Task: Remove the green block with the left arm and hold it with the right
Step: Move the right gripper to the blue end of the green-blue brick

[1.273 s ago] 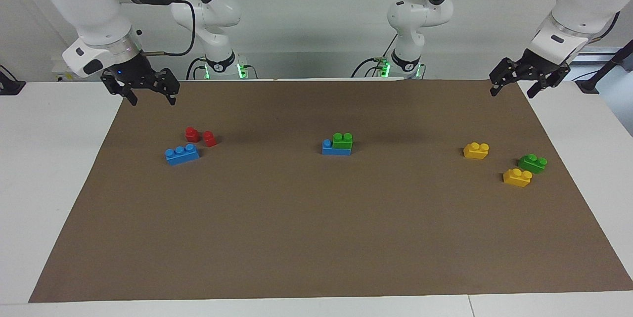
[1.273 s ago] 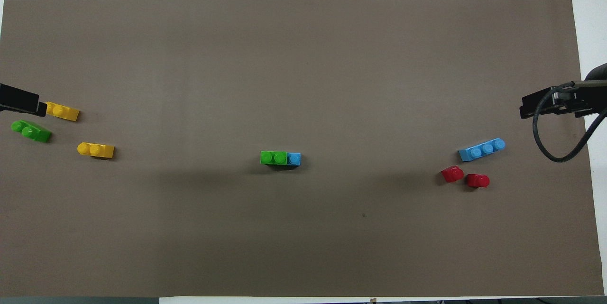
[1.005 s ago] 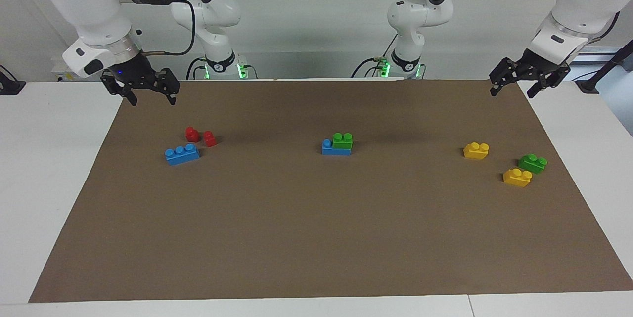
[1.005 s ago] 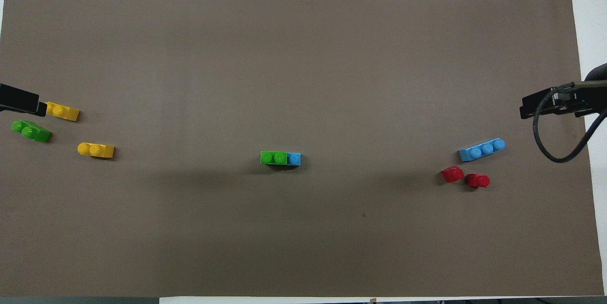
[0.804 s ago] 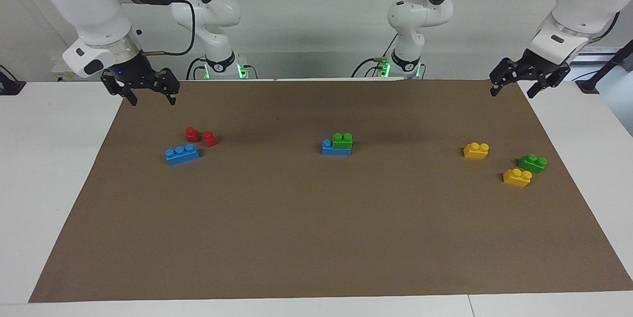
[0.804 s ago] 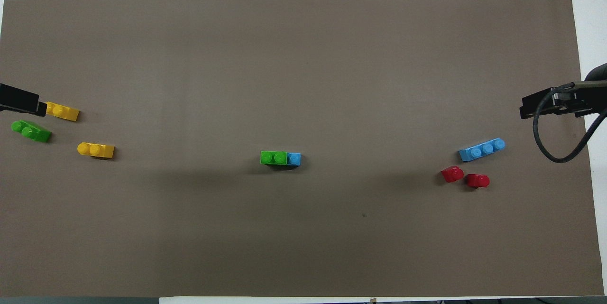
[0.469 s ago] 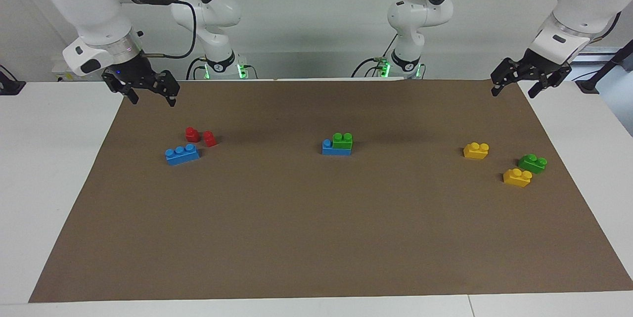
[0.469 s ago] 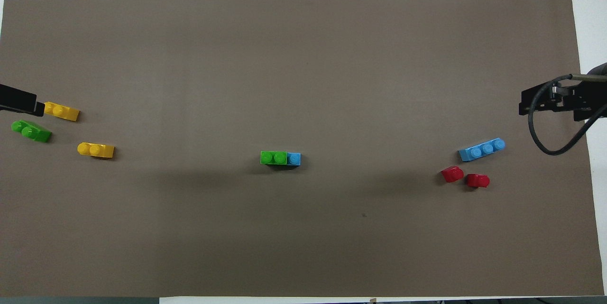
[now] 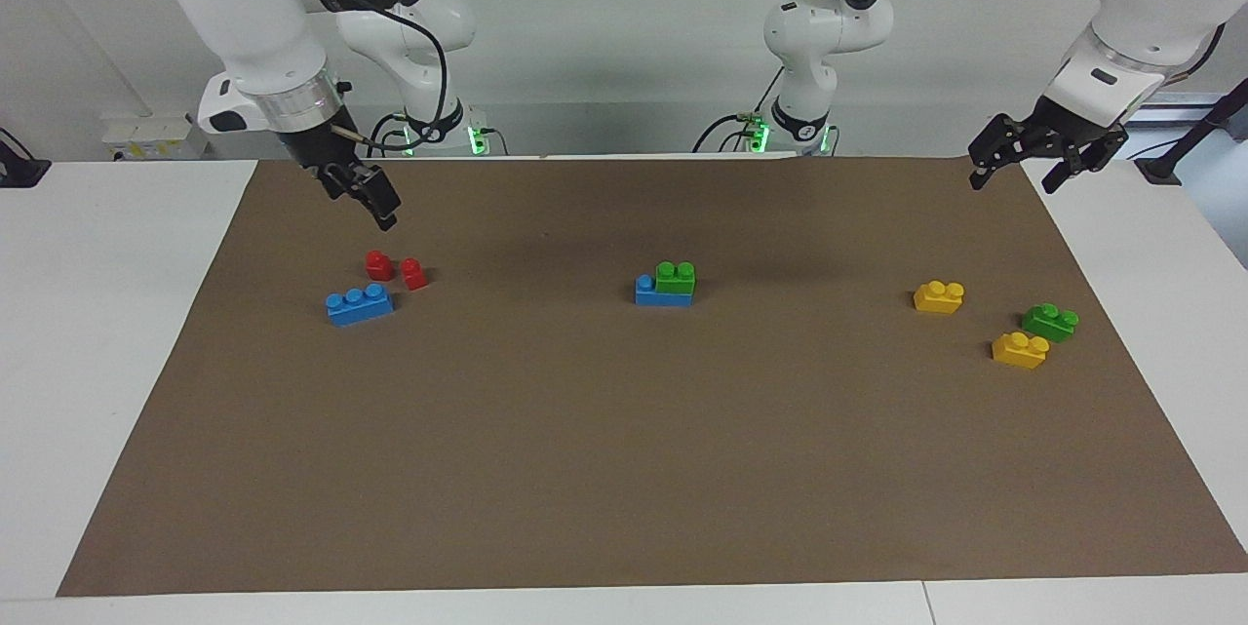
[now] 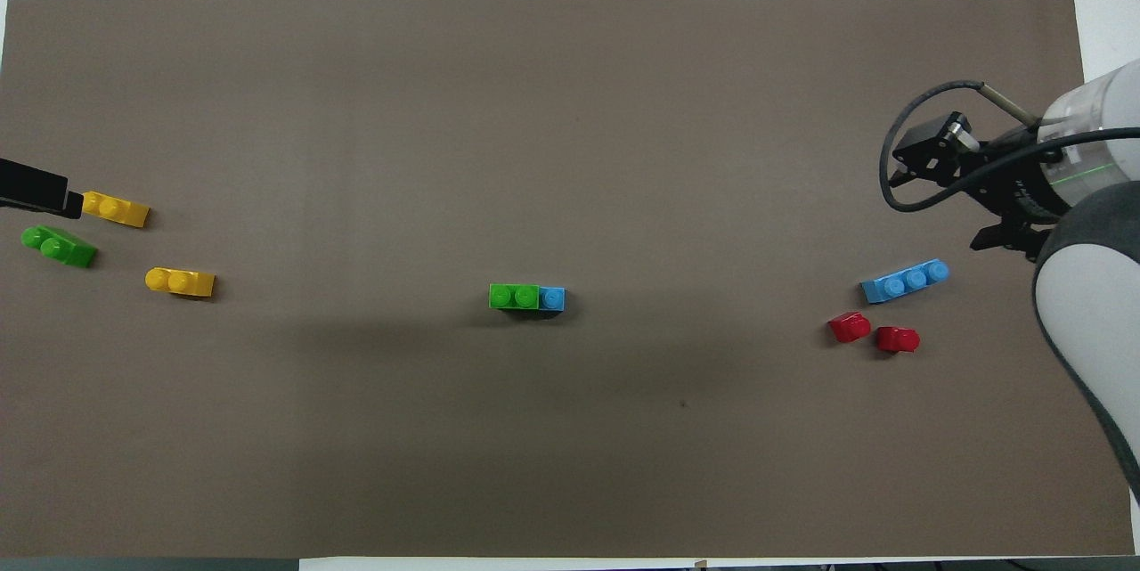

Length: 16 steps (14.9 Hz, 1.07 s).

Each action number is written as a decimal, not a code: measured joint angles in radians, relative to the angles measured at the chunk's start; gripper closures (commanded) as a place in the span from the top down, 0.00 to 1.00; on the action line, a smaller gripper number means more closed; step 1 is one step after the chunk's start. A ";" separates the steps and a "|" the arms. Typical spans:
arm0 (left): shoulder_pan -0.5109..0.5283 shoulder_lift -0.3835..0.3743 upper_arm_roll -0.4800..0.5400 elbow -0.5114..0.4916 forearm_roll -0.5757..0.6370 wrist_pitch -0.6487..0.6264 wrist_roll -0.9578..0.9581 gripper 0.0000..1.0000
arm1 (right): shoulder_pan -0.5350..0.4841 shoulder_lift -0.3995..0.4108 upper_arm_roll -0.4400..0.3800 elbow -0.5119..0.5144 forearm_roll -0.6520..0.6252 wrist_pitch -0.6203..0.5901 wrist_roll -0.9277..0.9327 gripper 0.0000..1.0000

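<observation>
Brown mat on a white table, both arms up, the stack in mid-mat untouched.

You have the right gripper (image 9: 375, 206) raised over the mat near the two red blocks (image 9: 395, 269), its fingers wide apart; the left gripper (image 9: 1014, 167) waits over the mat's corner at its own end, fingers spread. Your green block (image 9: 676, 277) sits on the blue brick (image 9: 661, 292) at mid-mat, long axis running from one arm's end to the other, roughly midway between both grippers, the right one somewhat closer. Its green twin (image 9: 1050, 322) lies among the yellow bricks (image 9: 939, 296).
</observation>
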 measured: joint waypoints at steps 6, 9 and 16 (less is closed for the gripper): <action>0.009 0.000 0.002 -0.001 0.001 0.000 0.000 1.00 | 0.076 0.031 0.002 -0.045 0.193 0.074 0.467 1.00; 0.018 0.000 0.003 -0.002 0.001 0.000 0.000 1.00 | 0.116 0.064 0.002 -0.062 0.263 0.123 0.635 1.00; 0.017 -0.004 -0.001 -0.017 0.001 -0.003 -0.035 1.00 | 0.248 0.087 0.002 -0.242 0.379 0.407 0.755 1.00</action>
